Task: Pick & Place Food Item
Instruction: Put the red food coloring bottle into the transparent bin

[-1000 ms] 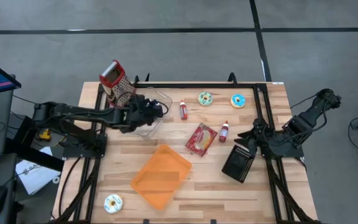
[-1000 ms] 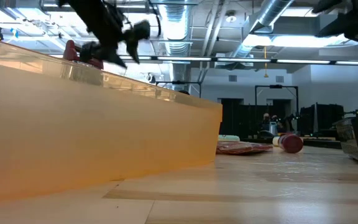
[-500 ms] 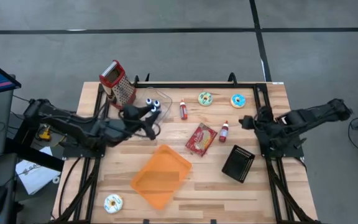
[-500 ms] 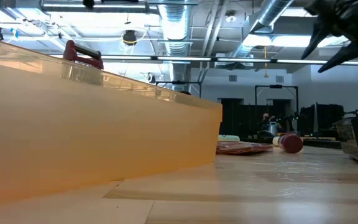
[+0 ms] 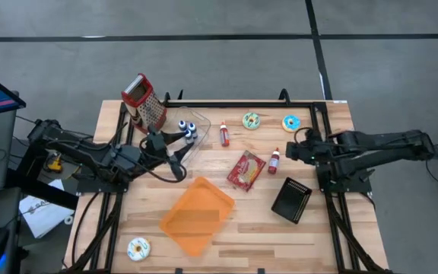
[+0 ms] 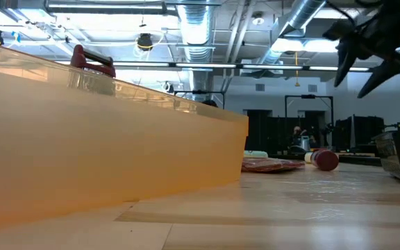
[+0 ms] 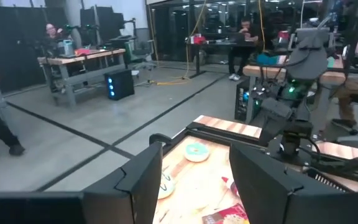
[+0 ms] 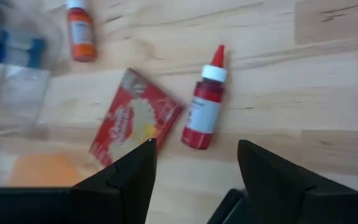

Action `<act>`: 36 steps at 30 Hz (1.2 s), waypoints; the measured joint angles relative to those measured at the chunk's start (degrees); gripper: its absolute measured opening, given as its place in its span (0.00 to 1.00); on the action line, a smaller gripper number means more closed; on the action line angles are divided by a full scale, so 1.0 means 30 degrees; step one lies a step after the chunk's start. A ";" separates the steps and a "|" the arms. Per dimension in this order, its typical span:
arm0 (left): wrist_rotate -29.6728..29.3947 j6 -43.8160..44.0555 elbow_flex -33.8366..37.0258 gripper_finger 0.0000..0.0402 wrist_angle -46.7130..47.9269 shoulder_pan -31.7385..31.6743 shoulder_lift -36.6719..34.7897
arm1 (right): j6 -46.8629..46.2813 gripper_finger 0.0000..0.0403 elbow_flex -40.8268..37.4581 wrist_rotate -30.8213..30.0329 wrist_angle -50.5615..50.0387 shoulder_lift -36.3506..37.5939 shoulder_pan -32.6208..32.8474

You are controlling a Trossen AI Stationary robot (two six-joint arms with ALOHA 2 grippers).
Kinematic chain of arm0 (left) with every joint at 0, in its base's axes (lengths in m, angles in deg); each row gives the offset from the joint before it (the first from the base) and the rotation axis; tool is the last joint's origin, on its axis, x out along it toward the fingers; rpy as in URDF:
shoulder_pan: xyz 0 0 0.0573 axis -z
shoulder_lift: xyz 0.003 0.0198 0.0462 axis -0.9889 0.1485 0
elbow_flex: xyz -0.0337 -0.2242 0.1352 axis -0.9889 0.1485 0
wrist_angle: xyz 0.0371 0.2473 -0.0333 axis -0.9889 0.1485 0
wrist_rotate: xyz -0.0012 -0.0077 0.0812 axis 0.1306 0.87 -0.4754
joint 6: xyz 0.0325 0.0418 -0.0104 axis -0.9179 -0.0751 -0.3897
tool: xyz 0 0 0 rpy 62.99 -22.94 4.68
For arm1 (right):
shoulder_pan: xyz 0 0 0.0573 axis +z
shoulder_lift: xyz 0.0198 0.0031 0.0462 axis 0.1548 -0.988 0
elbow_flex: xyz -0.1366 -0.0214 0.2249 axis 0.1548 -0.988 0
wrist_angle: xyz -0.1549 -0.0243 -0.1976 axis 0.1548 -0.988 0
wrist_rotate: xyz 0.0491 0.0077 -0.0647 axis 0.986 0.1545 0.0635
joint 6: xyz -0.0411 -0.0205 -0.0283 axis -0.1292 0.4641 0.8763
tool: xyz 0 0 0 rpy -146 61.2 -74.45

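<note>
A red snack packet (image 5: 245,169) lies flat mid-table with a red sauce bottle (image 5: 274,160) on its side next to it. Two donuts (image 5: 251,120) (image 5: 290,122) lie at the far edge and a third (image 5: 138,248) near the front left. My right gripper (image 5: 295,148) hangs open above the red bottle (image 8: 202,112) and the packet (image 8: 135,121), touching neither. My left gripper (image 5: 178,149) is open and level beside a clear container (image 5: 192,129) with blue pieces, holding nothing (image 7: 194,186).
An orange tray (image 5: 196,215) lies front centre and fills the low view (image 6: 110,139). A black basket (image 5: 291,199) sits at the right, a grater (image 5: 144,103) stands far left, and an orange bottle (image 5: 223,135) lies by the clear container.
My left gripper has risen beside the clear container and rolled to point level. My right gripper has swung from over the black basket toward the far edge, then left over the red bottle, rolling as it went. The basket stays on the table.
</note>
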 joint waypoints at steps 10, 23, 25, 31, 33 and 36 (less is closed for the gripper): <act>0.0659 -0.0133 0.0000 0.45 -0.0326 0.0000 0.0000 | 0.5061 0.42 -0.0015 0.1155 0.1053 -0.3886 -0.4313; 0.0666 0.0808 0.0000 0.45 -0.0324 0.0000 0.0000 | 1.0224 0.35 -0.0007 0.3546 0.5031 -0.7367 -0.8920; 0.0666 0.0851 0.0000 0.45 -0.0315 0.0030 0.0000 | 1.0740 0.35 -0.0007 0.3672 0.5596 -0.8052 -0.9457; 0.0659 0.0734 0.0000 0.45 -0.0175 0.0727 0.0000 | 1.1998 0.35 -0.0007 0.4759 0.7044 -0.9720 -1.0680; 0.0557 0.0727 0.0000 0.45 -0.0151 0.0990 0.0000 | 1.2281 0.36 -0.0007 0.5003 0.7412 -1.0025 -1.1048; 0.0430 0.0720 0.0000 0.45 -0.0153 0.1251 0.0000 | 1.2493 0.37 -0.0007 0.5226 0.7668 -1.0305 -1.1587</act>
